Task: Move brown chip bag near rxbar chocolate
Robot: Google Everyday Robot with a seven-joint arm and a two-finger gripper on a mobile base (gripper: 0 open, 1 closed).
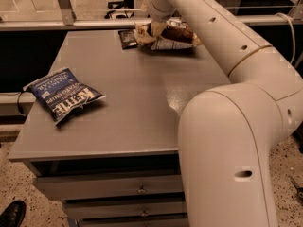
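The brown chip bag [171, 37] lies on the grey table [137, 93] at its far edge, dark brown in the middle with pale tan ends. The rxbar chocolate [127, 38], a small flat dark wrapper, lies just left of the bag, close beside it. My gripper [154, 26] is at the bag's left end, right over it, at the end of the long white arm that reaches across from the right. The arm hides part of the bag.
A blue Kettle chip bag [64, 94] lies at the table's left side. Drawers [137, 190] sit under the front edge. A metal rail [71, 25] and chair legs stand behind the table. A dark shoe [12, 215] shows at bottom left.
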